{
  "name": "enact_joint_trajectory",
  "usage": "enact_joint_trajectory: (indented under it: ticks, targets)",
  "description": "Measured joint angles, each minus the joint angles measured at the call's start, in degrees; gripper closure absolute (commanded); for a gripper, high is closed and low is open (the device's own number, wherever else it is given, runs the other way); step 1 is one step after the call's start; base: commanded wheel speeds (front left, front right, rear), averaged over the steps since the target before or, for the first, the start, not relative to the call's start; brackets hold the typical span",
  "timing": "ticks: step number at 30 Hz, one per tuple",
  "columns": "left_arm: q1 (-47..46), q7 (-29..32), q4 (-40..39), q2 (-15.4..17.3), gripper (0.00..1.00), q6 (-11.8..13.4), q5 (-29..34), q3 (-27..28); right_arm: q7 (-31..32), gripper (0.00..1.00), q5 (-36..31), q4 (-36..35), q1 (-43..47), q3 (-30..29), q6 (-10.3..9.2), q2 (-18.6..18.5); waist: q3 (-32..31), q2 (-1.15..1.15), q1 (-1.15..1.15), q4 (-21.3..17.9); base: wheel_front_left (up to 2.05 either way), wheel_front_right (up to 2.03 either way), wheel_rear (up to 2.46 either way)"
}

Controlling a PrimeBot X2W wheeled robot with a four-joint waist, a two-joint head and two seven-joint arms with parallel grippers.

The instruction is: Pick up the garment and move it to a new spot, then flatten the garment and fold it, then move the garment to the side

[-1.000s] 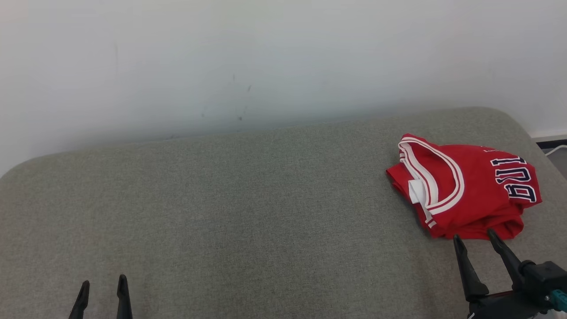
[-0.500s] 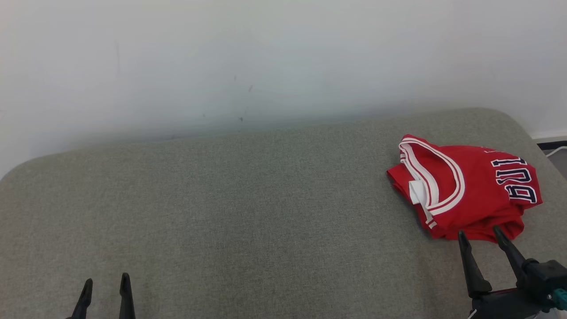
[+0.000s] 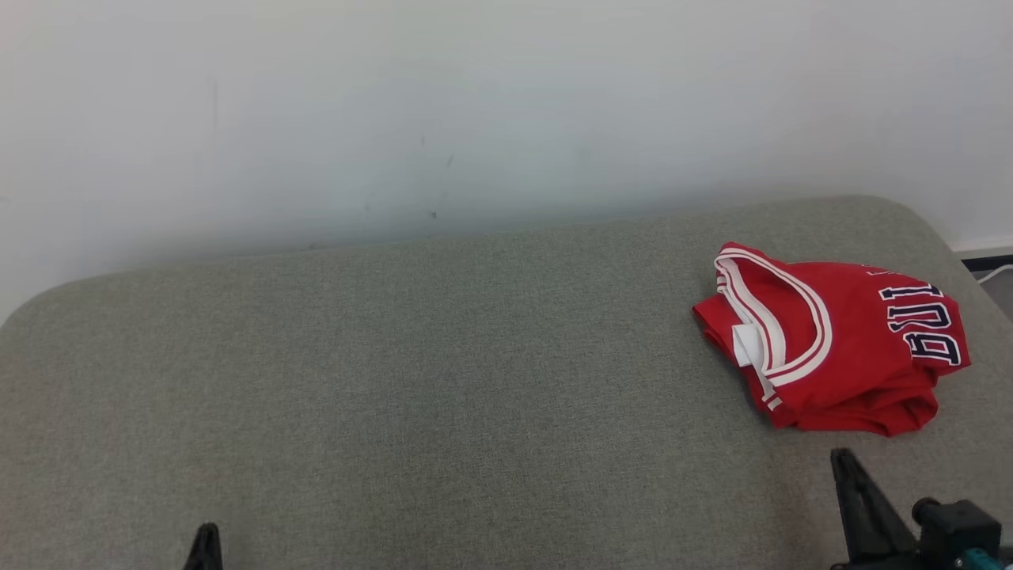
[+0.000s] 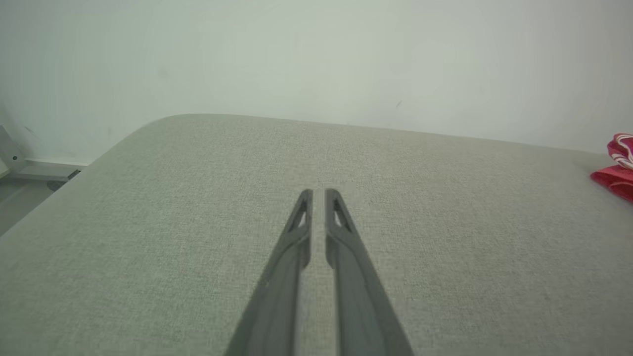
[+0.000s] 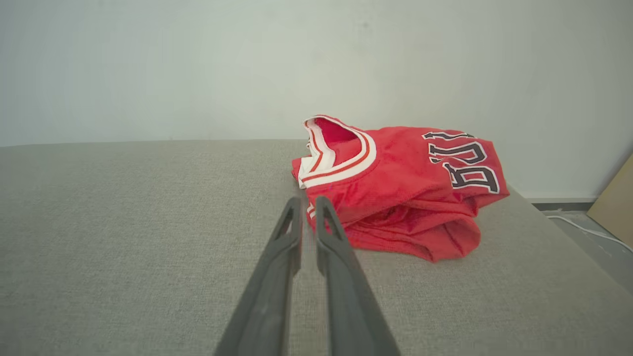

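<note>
The garment (image 3: 839,348) is a red jersey with white trim and dark letters, lying bunched and folded on the right part of the grey padded surface (image 3: 443,380). In the right wrist view my right gripper (image 5: 307,200) points at the garment (image 5: 405,198), just short of its near edge, fingers drawn close with nothing between them. In the head view one right finger (image 3: 855,491) stands below the jersey. My left gripper (image 4: 319,193) hovers over bare padding at the left, fingers nearly together and holding nothing. A corner of the garment (image 4: 618,168) peeks in at that view's right edge.
A white wall (image 3: 475,103) rises behind the surface. Past the surface's rounded right end lie floor and a white cable (image 5: 578,225), beside a tan board (image 5: 615,207). A metal bracket (image 4: 20,165) sits off the left end.
Both grippers went from open to nearly shut and drew back toward the bottom of the head view. The right one left the jersey's front edge. The jersey stayed put.
</note>
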Motion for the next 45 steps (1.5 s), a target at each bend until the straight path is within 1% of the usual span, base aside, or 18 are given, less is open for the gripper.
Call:
enact_joint_trajectory:
  ticks: [3, 8, 18, 45]
  targets:
    - [0.6, 0.2, 1.1, -0.8, 1.00, 0.0, -0.5, -0.1, 0.4, 1.00, 0.3, 1.1, 1.2, 0.4, 0.18, 1.3, 0.0, 0.00, 0.00, 0.0, 0.00, 0.00, 0.00]
    - [0.5, 1.1, 1.4, -0.9, 1.00, -0.6, -2.4, 0.6, 1.4, 1.00, 2.6, 1.3, 1.0, -1.0, 0.68, 1.8, 0.2, 0.00, 0.00, 0.1, 0.00, 0.00, 0.00]
    - [-0.4, 3.2, 2.4, -1.6, 1.00, -2.1, -11.4, 2.1, 3.7, 1.00, 9.7, 1.9, -0.1, -3.0, 2.02, 3.7, 0.5, 0.00, 0.00, 0.2, 0.00, 0.00, 0.00]
    - [-3.9, 8.9, 4.1, -3.5, 1.00, -5.7, -33.2, 6.0, 9.6, 1.00, 28.2, 3.8, -2.7, -8.6, 5.83, 8.4, 1.2, 0.00, 0.00, 0.7, 0.00, 0.00, 0.00]
